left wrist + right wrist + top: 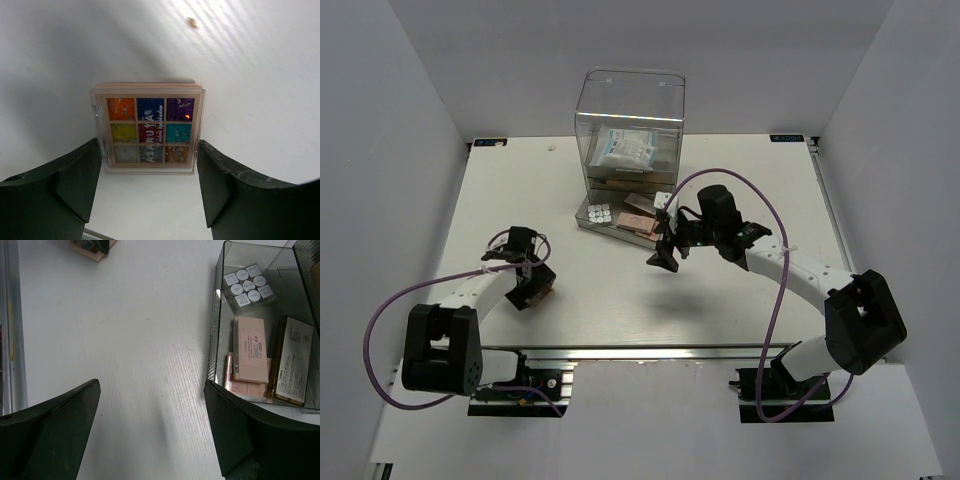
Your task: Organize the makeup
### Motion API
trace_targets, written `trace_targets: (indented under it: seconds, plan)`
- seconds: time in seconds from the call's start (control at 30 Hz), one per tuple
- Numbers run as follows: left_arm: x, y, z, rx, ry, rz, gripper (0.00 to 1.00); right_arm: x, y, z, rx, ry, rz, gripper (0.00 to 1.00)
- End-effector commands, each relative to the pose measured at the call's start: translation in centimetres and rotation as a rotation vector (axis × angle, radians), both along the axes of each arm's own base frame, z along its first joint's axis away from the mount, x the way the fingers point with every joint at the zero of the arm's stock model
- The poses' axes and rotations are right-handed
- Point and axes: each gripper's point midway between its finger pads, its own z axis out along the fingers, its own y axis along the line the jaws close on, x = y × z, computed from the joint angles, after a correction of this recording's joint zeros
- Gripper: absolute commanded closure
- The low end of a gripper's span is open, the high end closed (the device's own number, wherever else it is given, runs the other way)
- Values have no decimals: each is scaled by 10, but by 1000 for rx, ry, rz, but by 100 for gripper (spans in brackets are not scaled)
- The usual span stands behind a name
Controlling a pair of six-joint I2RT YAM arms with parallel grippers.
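Box: tall clear acrylic box [632, 95] stands at the far middle of the table [620, 310]; a white-blue packet [623, 150] lies in its upper part, on a tan layer I cannot identify.
Drawer: its bottom drawer [214, 335] is out toward my bases. Inside are a white palette of round pans [248, 286] at one end, two flat peach palettes [251, 354] stacked, and a label-backed palette [292, 360] beside them.
Loose piece: multicoloured palette [149, 129], nine pans under a clear lid, is held in my left gripper, well apart from the box.
Left gripper [532, 287]: jaws apart, one finger at each side edge of the multicoloured palette, holding it.
Right gripper [665, 257]: jaws wide apart, nothing between them, over bare table just beside the drawer.
Hidden: from above, my left gripper covers most of the multicoloured palette.
Cut off: my right wrist view clips the drawer's far side and the box above it.
Unclear: print on the labels is too small to read; what lies beneath the packet is blurred.
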Motion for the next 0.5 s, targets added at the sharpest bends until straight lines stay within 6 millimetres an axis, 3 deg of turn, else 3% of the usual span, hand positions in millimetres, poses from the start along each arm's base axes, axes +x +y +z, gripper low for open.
trace_targets:
  seconds: [0.0,0.13,0.27,0.33,0.37,0.4,0.47]
  plan:
    - [32,-24,25,-121,-131,-46,94,2,4,18,35,-48,6,11]
    - [72,-45,71,-218,-298,-94,94,6,3,24,33,-75,2,11]
    - [113,-91,125,-333,-437,-228,94,10,3,28,35,-92,-14,11]
    - [127,-108,138,-339,-462,-279,94,12,2,29,38,-89,-27,11]
    - [131,-121,129,-339,-428,-310,93,13,2,29,41,-90,-32,11]
    - [144,-128,143,-336,-454,-325,92,13,1,30,43,-92,-35,11]
    - [156,-139,130,-331,-416,-349,85,13,-1,31,45,-94,-46,11]
